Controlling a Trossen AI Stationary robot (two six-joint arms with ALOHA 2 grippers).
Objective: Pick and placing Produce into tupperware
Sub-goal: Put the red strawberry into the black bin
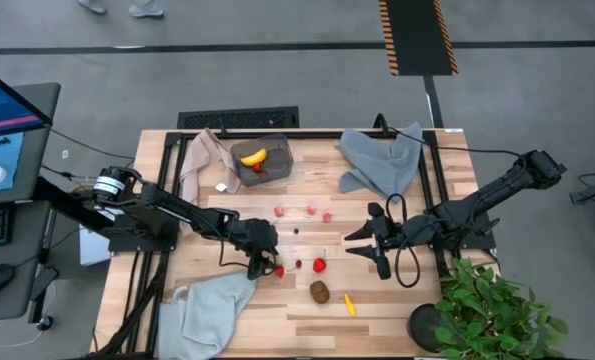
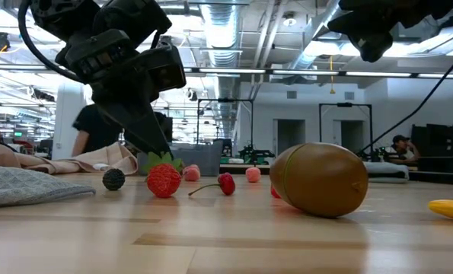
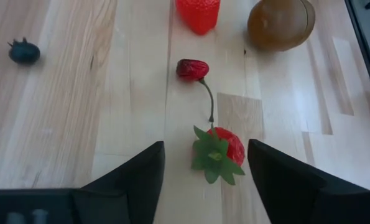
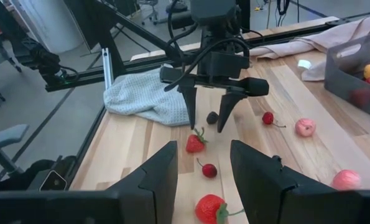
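Observation:
My left gripper [image 1: 270,260] is open, fingers pointing down. They stand just above and on either side of a red strawberry with green leaves [image 3: 221,153], which lies on the table [image 4: 196,142]. A dark red cherry-like berry [image 3: 192,68], a second strawberry [image 1: 319,265], a brown kiwi [image 1: 320,291] and a small yellow piece [image 1: 350,305] lie nearby. Pinkish berries [image 1: 311,209] lie farther back. The grey tupperware [image 1: 277,160] at the far side holds a yellow banana [image 1: 254,157]. My right gripper [image 1: 357,244] is open and empty, right of the fruit.
A beige-pink cloth [image 1: 199,155] lies left of the tub and a grey-blue cloth [image 1: 382,160] at the far right. A pale cloth [image 1: 212,305] lies at the near left and a green potted plant [image 1: 487,310] stands at the near right. A dark berry [image 3: 24,51] lies apart.

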